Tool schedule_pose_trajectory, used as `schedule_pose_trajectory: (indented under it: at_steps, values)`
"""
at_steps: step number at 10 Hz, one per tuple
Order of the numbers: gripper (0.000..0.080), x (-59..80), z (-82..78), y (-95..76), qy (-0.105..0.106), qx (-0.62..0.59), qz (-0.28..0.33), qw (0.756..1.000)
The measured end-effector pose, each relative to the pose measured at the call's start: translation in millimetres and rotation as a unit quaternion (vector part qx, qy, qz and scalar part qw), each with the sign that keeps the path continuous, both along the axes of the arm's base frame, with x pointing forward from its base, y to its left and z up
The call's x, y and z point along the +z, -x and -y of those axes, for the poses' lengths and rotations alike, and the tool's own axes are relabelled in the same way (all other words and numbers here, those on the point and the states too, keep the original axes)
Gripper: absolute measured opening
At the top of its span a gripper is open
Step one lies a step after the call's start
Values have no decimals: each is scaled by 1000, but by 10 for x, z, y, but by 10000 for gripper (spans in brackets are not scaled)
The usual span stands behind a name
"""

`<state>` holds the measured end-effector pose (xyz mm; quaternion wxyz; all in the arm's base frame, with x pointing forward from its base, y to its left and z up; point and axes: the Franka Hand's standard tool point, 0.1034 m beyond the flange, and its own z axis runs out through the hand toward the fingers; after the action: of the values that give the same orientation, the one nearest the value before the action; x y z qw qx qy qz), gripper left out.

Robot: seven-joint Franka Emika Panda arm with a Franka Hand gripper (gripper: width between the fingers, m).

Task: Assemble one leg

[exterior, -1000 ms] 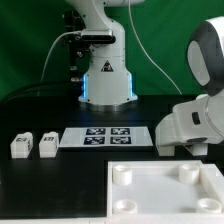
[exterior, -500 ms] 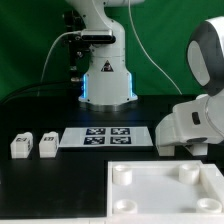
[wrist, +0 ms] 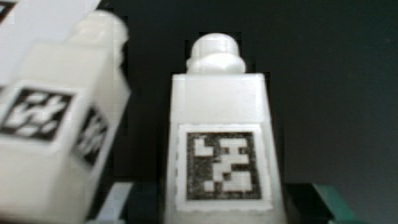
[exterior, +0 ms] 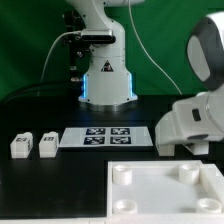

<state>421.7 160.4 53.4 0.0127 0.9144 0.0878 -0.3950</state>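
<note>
Plainly, the white leg (wrist: 217, 125), round-knobbed and tagged, sits between the parted fingers of the tool (wrist: 228, 207).

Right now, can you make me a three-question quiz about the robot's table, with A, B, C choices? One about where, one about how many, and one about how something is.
1. Where do the legs in the exterior view lie?
A. On the exterior view's left of the marker board
B. On the robot's base
C. On the robot's arm

2. How many legs show in the wrist view?
A. One
B. Two
C. Four

3. What is in the sockets of the tray?
A. Legs
B. Screws
C. Nothing

Answers:
1 A: both sit just off that end of the board.
2 B: one in the middle, another beside it.
3 C: every socket that shows is bare.
</note>
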Motion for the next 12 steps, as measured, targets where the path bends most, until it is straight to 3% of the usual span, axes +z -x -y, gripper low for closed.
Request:
schedule_pose_trajectory:
  at_steps: [1, 2, 3, 4, 8, 9, 11, 12]
  values:
    - [292, 161, 70, -137, -12, 3, 17, 1000]
    - [292, 398, 144, -407, -29, -3, 78, 996]
    - [292, 695, 238, -552, -32, -13, 135, 990]
    - [292, 837, 238, -541, -26, -22, 165, 986]
    - [294, 781, 231, -726, -70, -17, 376, 924]
    - [294, 788, 300, -919, -81, -15, 420, 904]
    - [294, 1207, 476, -1263, -92, -16, 524, 846]
    - [294, 1333, 515, -1375, -99, -20, 583, 806]
